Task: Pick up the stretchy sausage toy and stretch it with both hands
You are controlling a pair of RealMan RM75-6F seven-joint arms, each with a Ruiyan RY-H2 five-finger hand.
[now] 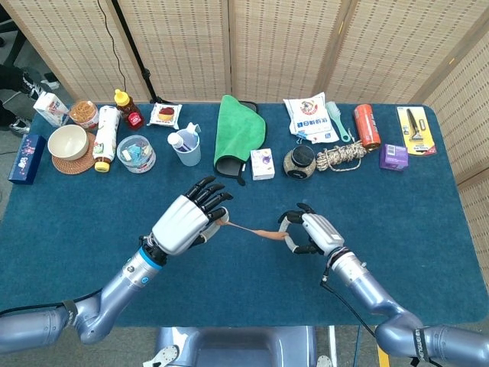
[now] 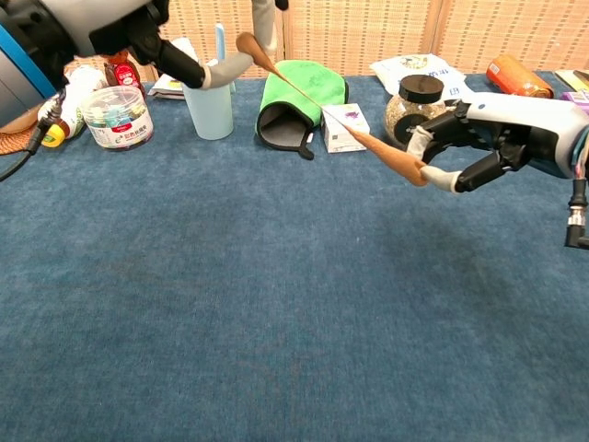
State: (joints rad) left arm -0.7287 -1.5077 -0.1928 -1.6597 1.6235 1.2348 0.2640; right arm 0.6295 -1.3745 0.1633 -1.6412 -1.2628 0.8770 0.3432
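The stretchy sausage toy [image 1: 252,230] [image 2: 382,151] is a thin brown strand, pulled taut in the air above the blue table [image 1: 92,214]. My left hand [image 1: 186,220] [image 2: 138,28] pinches its left end, the other fingers spread. My right hand [image 1: 307,233] [image 2: 497,138] pinches the thicker right end between thumb and finger. In the chest view the toy thins to a thread in the middle and runs from upper left down to the right hand.
Along the table's back edge stand a bowl [image 1: 67,141], bottles [image 1: 106,136], a clear tub [image 1: 136,153], a pale blue cup [image 1: 187,147], a green cloth [image 1: 240,128], a small box [image 1: 262,164], a dark jar [image 1: 299,160], a rope coil [image 1: 342,157] and an orange can [image 1: 366,126].
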